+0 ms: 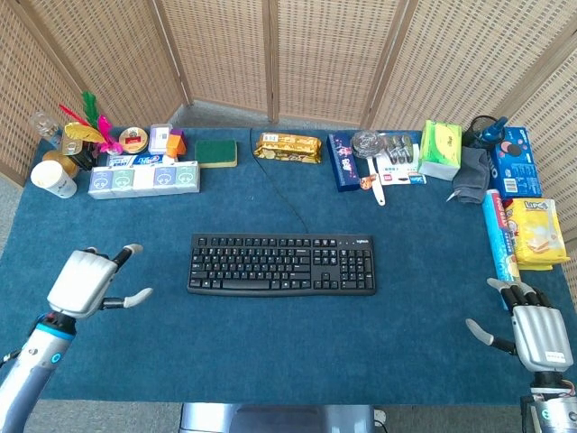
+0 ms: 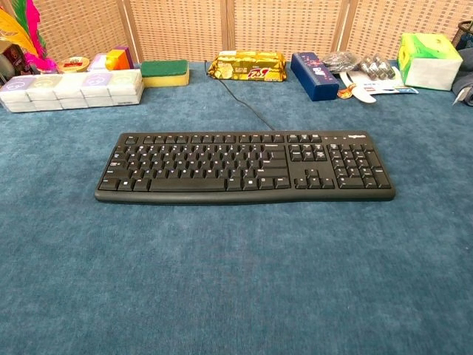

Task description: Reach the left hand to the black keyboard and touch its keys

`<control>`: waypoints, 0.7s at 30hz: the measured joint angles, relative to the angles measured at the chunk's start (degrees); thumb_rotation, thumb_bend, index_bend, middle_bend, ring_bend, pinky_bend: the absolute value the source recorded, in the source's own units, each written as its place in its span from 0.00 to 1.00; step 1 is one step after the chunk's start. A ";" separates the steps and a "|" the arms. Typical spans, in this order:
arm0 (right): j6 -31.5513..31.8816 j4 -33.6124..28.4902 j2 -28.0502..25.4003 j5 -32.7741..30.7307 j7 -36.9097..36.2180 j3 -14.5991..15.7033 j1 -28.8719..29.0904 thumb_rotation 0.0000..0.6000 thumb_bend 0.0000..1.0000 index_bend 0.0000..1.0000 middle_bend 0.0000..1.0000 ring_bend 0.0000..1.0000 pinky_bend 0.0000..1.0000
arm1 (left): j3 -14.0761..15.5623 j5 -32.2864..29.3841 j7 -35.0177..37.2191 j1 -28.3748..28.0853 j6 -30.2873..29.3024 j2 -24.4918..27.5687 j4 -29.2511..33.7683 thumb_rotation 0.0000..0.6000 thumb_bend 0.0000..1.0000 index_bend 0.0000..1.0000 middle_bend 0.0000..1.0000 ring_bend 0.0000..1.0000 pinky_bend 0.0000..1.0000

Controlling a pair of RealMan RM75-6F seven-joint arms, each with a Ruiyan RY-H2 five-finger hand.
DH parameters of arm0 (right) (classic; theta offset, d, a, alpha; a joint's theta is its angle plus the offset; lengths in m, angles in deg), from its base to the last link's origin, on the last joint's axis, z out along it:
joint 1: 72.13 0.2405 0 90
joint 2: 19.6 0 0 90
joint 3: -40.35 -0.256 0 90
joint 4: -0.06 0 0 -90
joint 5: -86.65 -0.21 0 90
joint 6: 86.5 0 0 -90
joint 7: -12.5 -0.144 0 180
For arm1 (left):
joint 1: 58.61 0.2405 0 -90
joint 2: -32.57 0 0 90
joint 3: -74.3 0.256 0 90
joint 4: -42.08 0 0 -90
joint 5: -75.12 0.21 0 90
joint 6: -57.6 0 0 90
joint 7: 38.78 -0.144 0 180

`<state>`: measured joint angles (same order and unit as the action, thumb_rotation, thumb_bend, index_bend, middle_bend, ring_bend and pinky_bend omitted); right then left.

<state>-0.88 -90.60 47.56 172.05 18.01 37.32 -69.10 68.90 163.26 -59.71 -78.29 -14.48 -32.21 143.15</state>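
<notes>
With fingers partly curled and holding nothing, the left hand sits left of the keyboard and could shove it sideways.

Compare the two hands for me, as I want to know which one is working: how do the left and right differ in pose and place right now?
The left hand sits beside the black keyboard, near its left end but not touching it; the right hand lies at the table's far right edge, well away from the keyboard. The left hand is angled toward the keyboard; the right points straight up the table. Both are empty, with thumbs out.
</notes>
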 measured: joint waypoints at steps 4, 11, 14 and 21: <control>0.12 -0.04 0.02 0.05 0.19 0.01 -0.09 0.00 0.19 0.21 0.28 0.23 0.22 | -0.99 -1.37 0.04 -3.37 4.84 -1.14 -1.08 0.00 0.13 0.38 1.00 1.00 0.84; -0.05 0.15 0.07 -0.52 0.52 0.00 -0.29 0.00 0.19 0.21 0.28 0.23 0.22 | -2.83 -7.36 -2.75 -10.17 14.23 -5.08 -3.47 0.00 0.13 0.38 1.00 1.00 0.84; 0.19 0.21 -0.11 -0.81 0.56 -0.11 -0.52 0.00 0.19 0.21 0.28 0.23 0.22 | -3.65 -11.08 -4.69 -12.71 16.98 -7.53 -5.23 0.00 0.13 0.38 1.00 1.00 0.84; 0.20 0.52 -0.22 -1.22 0.40 -0.27 -0.73 0.00 0.19 0.21 0.28 0.23 0.22 | -4.56 -18.31 -8.67 -16.61 20.26 -11.40 -9.29 0.00 0.13 0.38 1.00 1.00 0.84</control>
<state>-0.67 -90.08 47.34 170.83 18.41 37.05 -69.83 64.34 144.95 -68.38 -94.90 5.78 -43.61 133.86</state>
